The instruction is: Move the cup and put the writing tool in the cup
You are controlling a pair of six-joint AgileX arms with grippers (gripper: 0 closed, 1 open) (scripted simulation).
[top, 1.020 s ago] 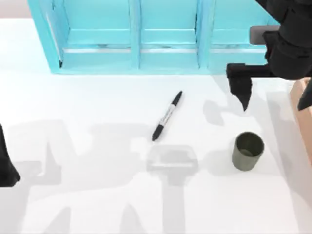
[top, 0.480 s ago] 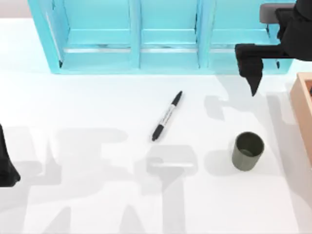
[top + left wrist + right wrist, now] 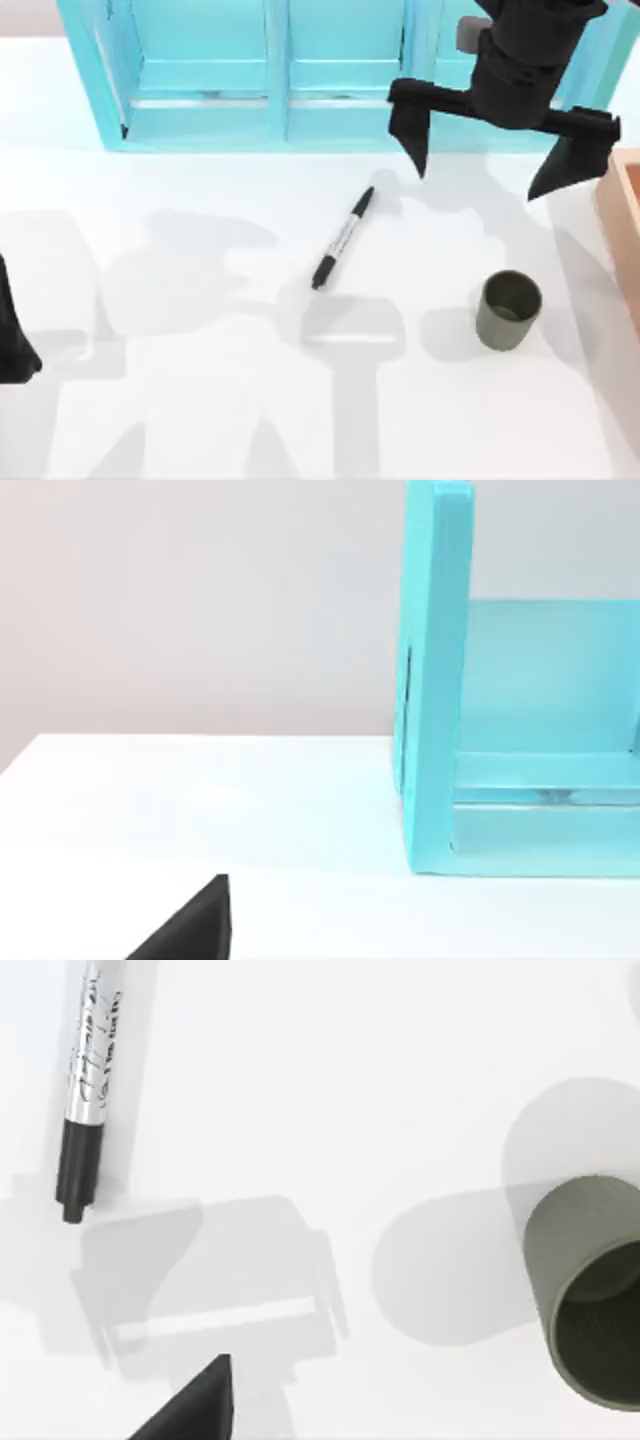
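Standing upright on the white bench (image 3: 200,420), toward its right side, the small dark olive-green cylindrical cup (image 3: 508,310) is seen with its mouth open upward and nothing held in it. The slim marker pen with black cap, black end and grey-white printed barrel (image 3: 342,238) is laid flat on the bench near the middle, well apart from the cup and to its left, slanted so that one black end is turned toward the turquoise shelf unit (image 3: 270,70) at the back. In the right wrist view the marker pen (image 3: 88,1080) and the cup (image 3: 590,1290) are both shown lying apart on the bare white surface.

The right gripper (image 3: 500,150) is held above the bench in front of the shelf unit, behind the cup and to the right of the marker; its two black fingers (image 3: 412,128) are spread wide apart and nothing is gripped. A light brown wooden box (image 3: 622,220) is seen at the right edge. The left arm (image 3: 12,335) is parked at the left edge of the bench; whether its fingers are open cannot be told.
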